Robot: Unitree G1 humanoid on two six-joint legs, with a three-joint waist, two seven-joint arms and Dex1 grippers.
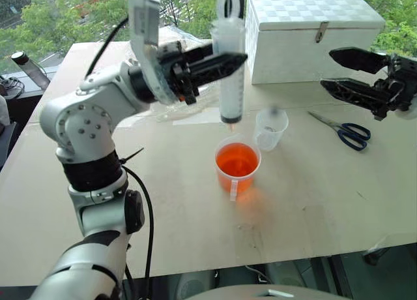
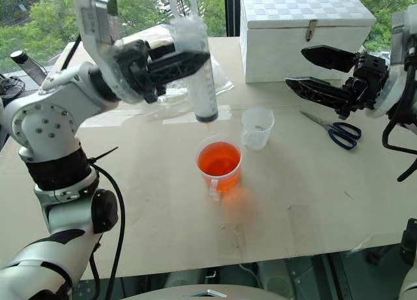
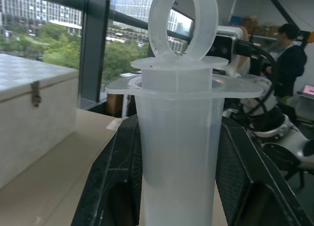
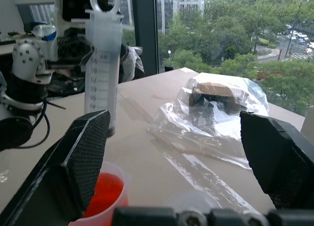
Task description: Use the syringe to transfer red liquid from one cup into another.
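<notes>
Left gripper [image 1: 238, 57] clamped on upright clear syringe [image 1: 229, 72], tip just above orange beaker [image 1: 237, 166]; right gripper [image 1: 335, 70] wide, scissors beneath.

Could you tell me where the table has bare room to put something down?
The near table, in front of the orange beaker, is bare, as is the left side beside it. It is crowded behind: small clear cup, scissors, white box and plastic bag.

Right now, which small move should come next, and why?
Probably lower the syringe straight down. The left gripper holds it upright, plunger fully pushed in, tip just above the red liquid in the beaker. The right gripper waits open.
</notes>
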